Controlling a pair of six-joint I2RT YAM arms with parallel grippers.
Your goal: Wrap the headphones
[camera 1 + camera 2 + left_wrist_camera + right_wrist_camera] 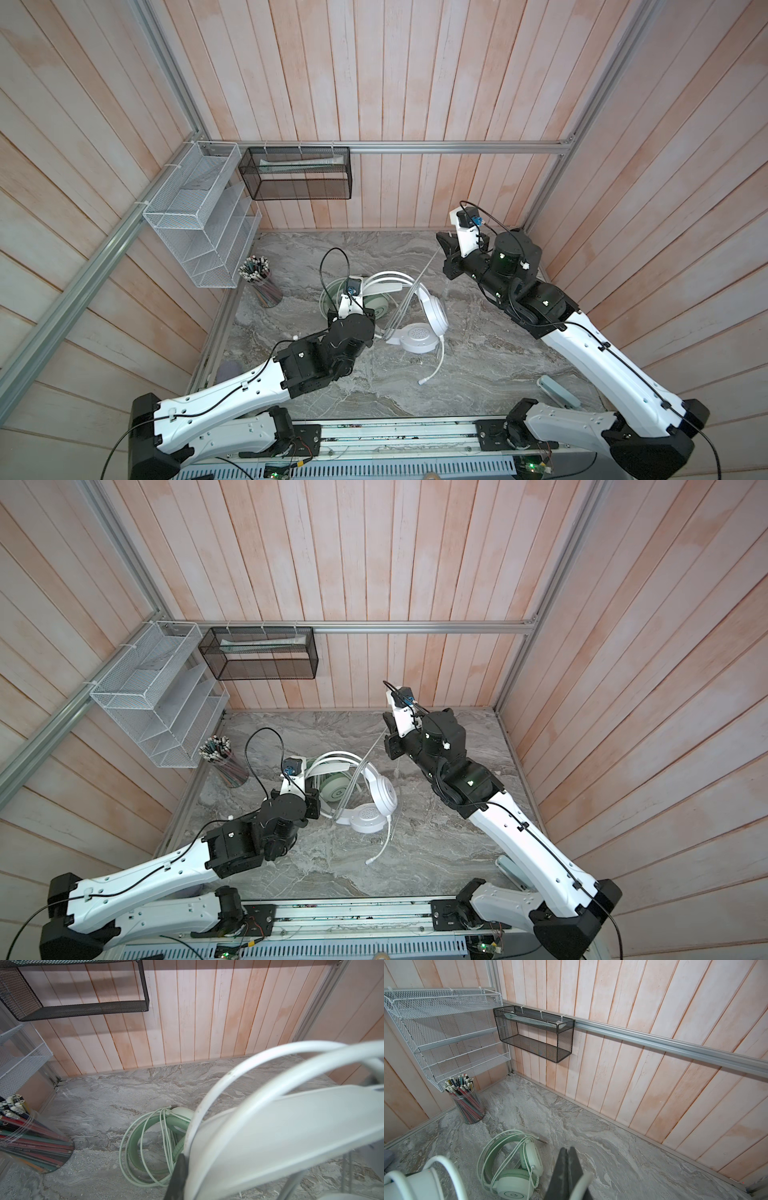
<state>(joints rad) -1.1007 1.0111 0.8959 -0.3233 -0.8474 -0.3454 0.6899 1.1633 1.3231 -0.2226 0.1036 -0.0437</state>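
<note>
Left end effector [181, 1165] is clamped on the white headset [415, 338] by its headband. The mint headset [512, 1186] lies on the desk [478, 374] just beyond it, cable coiled. Right end effector [568, 1154], higher and well apart, pinches the white cable [581, 1182] taut.

Walls [415, 83]: pale pink-toned vertical wood planks on three sides, orange staining along the seams. Frame: grey aluminium rail [457, 146] running level across the back wall, with matching uprights in the corners. Counter [478, 365]: grey marble-pattern surface with white veining, edged in metal trim. Storage: white wire-mesh tiered rack [195, 216] tied to the left rail; black mesh two-level basket [299, 174] hung from the back rail beside it. Light: soft, even, with faint shadows.
</note>
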